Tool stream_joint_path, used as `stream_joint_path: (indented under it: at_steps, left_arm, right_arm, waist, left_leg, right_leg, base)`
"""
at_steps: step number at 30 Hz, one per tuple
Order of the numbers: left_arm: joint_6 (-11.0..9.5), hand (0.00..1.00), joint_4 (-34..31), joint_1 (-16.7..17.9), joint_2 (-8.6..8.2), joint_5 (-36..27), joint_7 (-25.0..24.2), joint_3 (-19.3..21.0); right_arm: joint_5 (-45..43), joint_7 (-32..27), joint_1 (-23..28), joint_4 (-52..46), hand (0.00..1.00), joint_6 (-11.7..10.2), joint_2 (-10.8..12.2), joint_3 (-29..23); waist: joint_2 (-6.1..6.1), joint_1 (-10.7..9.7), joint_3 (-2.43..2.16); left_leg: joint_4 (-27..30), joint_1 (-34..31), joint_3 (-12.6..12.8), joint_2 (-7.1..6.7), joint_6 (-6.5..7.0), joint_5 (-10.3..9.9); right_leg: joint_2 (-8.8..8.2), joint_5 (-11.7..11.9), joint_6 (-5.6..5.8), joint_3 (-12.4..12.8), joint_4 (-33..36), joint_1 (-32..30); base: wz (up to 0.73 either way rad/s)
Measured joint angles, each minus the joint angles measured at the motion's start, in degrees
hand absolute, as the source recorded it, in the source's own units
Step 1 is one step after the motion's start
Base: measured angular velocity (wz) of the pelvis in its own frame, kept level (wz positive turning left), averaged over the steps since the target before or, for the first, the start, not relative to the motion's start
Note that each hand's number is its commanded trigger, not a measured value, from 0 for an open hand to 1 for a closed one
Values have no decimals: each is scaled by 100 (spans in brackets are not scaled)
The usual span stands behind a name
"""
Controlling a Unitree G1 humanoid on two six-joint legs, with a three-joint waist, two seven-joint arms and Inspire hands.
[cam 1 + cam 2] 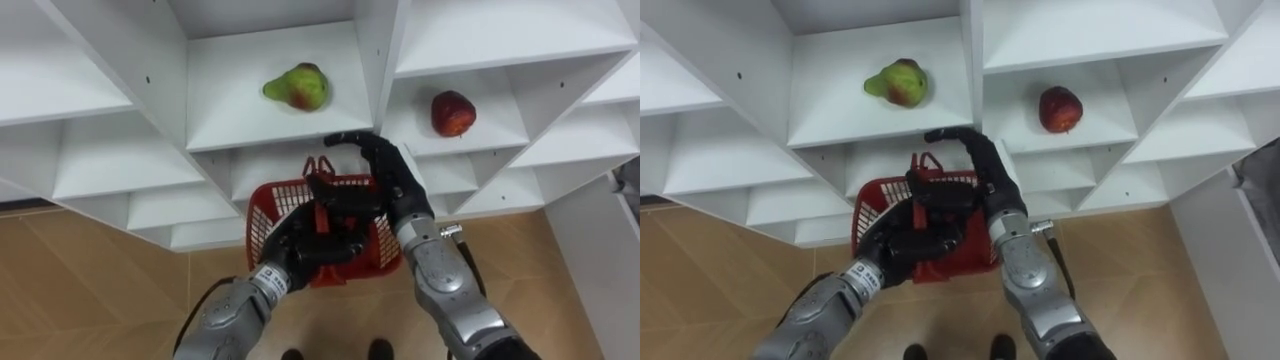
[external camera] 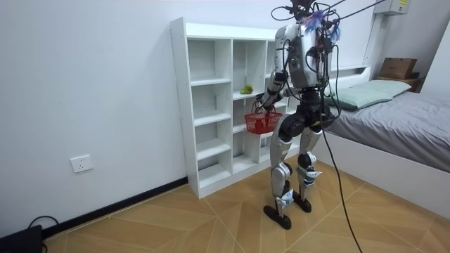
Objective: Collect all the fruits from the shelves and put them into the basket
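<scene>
– fruit first: where does it sit?
– both pieces are on the shelves of the white closet (image 1: 240, 110). a green pear (image 1: 297, 87) with a red blush lies in the middle compartment, and a red apple (image 1: 452, 113) sits in the compartment just to its right, one divider between them. neither is touched.
– and the hands?
– the left hand (image 1: 300, 245) comes up from the lower left, its fingers curled round the handle (image 1: 318, 165) of a red basket (image 1: 285, 195), which hangs in front of the shelves below the pear. i cannot tell whether anything lies in the basket.
– the right one?
– the right hand (image 1: 385, 175) is raised above the basket, at the front edge of the pear's shelf, fingers loosely bent and apart, holding nothing. it is near the pear but clear of it.
– where does the robot stand?
– upright on the wooden floor (image 2: 176, 225), facing the closet, basket at waist height, with a bed (image 2: 401, 119) behind it on the room view's right.
</scene>
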Motion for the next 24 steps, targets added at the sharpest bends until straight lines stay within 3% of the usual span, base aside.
stream_joint_path:
  at_steps: [10, 24]
  left_arm:
    - [0, 100, -75, 1, 211, 445, -14, 8]
    - [77, 100, -73, 7, 318, 565, -65, -1]
  right_arm:
    - [-100, 130, 20, 20, 0, -54, -70, 27]
    - [-414, 195, 82, 26, 0, -84, -118, 36]
  waist:
    - [11, 5, -7]
    - [53, -9, -25]
  left_leg:
    - [2, -27, 11, 29, -2, 1]
    - [3, -35, 6, 38, -2, 1]
  right_leg:
    - [54, 52, -11, -1, -88, 4]
    - [54, 76, -16, 10, -126, 23]
  base:
    - [0]
    - [0]
